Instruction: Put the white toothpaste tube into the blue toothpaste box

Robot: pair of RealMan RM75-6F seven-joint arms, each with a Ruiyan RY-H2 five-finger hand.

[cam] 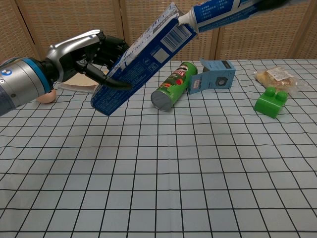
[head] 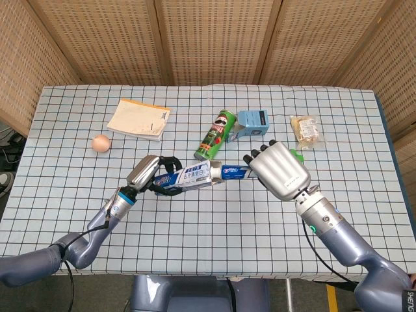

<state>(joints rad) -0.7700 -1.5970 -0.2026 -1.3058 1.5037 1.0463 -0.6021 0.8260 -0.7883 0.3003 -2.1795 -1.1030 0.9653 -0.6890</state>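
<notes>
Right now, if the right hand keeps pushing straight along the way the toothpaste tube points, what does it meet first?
Probably the blue toothpaste box in the left hand: the right hand has the tube's cap at its open end.

The green can [cam: 174, 86] just past the left hand [cam: 81, 53] shows a Pringles face logo. The blue toothpaste box [cam: 143, 55] in that hand has a barcode, its words too small to read.

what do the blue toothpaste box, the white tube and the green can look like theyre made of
Blue toothpaste box: likely thin printed cardboard, slightly glossy, with a folded open flap. White toothpaste tube: probably soft plastic, smooth and shiny, printed blue. Green can: seemingly a paperboard tube with a glossy printed wrap; its round end looks dull grey, perhaps metal.
</notes>
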